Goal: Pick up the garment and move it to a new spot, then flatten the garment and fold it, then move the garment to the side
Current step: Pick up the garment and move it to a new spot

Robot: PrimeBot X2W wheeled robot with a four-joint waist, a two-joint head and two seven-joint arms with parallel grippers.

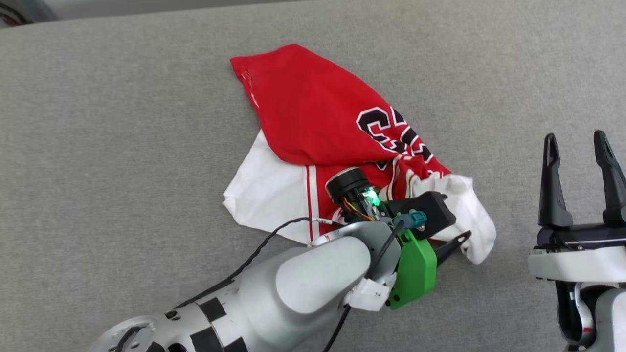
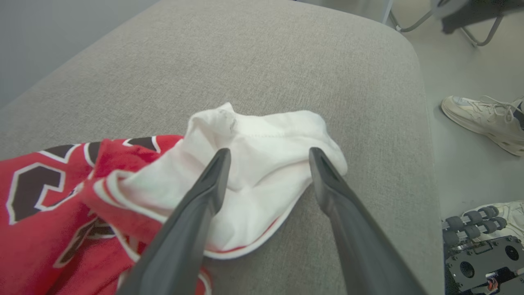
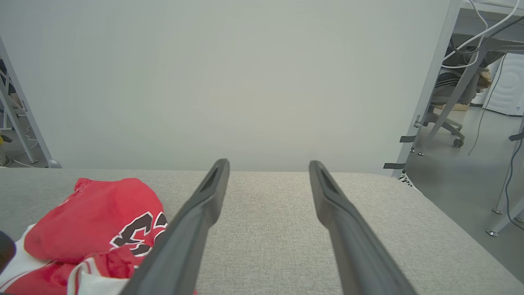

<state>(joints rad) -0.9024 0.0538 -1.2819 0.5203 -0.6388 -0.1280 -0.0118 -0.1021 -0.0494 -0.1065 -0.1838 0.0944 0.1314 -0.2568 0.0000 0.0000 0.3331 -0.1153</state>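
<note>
White sleeve [image 2: 266, 135] cloth sits between the two dark fingers of the left tool [image 2: 269, 151], nearest the robot. The fingers are spread wide and straddle the sleeve; nothing is pinched between them. Judgement: the tool is low over the sleeve's hem either to take a corner or to leave the cloth lying, and the stage reads as early, with flattening and folding not yet done.

Right tool [image 1: 576, 142]: fingers likewise spread, holding nothing, well apart from the cloth on the right side. Judgement: parked out of the way so the left arm has room.

Garment [image 1: 313, 107]: lies crumpled on the grey fabric-covered tabletop [image 1: 122, 122], roughly mid-surface. The red body is bunched and doubled over, one white sleeve spread flat to the left, the other rumpled under the left wrist. Red-and-white striped trim shows at the sleeve seam.

Writing: black, white-outlined print [image 1: 391, 132] on the red cloth, partly folded under. Only pieces of large characters show; they cannot be read with certainty.

Beyond the tabletop's right edge, in the left wrist view, a person's pale shoe [image 2: 483, 119] rests on the floor.
</note>
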